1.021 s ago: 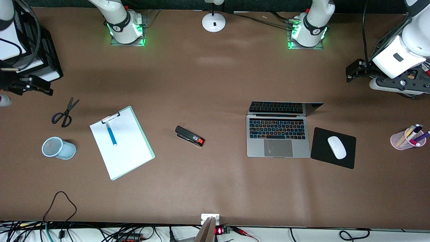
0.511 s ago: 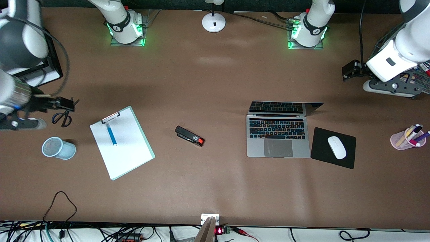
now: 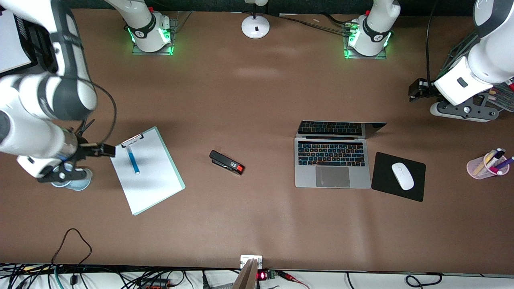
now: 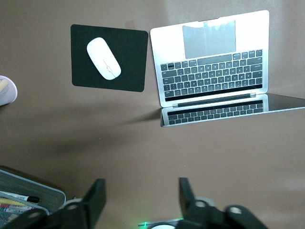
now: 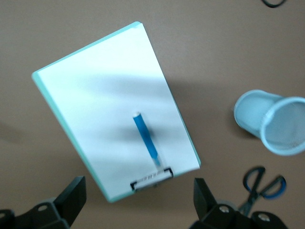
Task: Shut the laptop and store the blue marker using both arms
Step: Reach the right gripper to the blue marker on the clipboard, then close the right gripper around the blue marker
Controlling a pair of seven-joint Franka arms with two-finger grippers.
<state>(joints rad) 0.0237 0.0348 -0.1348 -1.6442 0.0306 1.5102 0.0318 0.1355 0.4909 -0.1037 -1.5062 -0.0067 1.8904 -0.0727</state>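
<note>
The laptop point(image 3: 332, 168) stands open on the table, its lid point(image 3: 339, 128) tilted up; the left wrist view shows it point(image 4: 214, 62) too. The blue marker point(image 3: 133, 159) lies on a white clipboard point(image 3: 152, 180), below the clip. My right gripper point(image 3: 105, 150) is open and empty over the table beside the clipboard's clip end. In the right wrist view the marker point(image 5: 145, 136) lies ahead of the open right gripper point(image 5: 138, 193). My left gripper point(image 3: 415, 89) is open and empty over bare table toward the left arm's end; the left wrist view shows it point(image 4: 140, 195) open too.
A black stapler point(image 3: 227, 162) lies mid-table. A black mouse pad point(image 3: 413, 188) with a white mouse point(image 3: 402, 176) sits beside the laptop. A pink cup point(image 3: 484, 166) holds markers. A blue mesh cup point(image 5: 271, 121) and scissors point(image 5: 259, 183) lie near the clipboard. A lamp base point(image 3: 255, 26) stands between the arms' bases.
My right arm has swung in from the table's end toward the clipboard, and its gripper is now beside the clip. My left gripper has shifted slightly toward the laptop.
</note>
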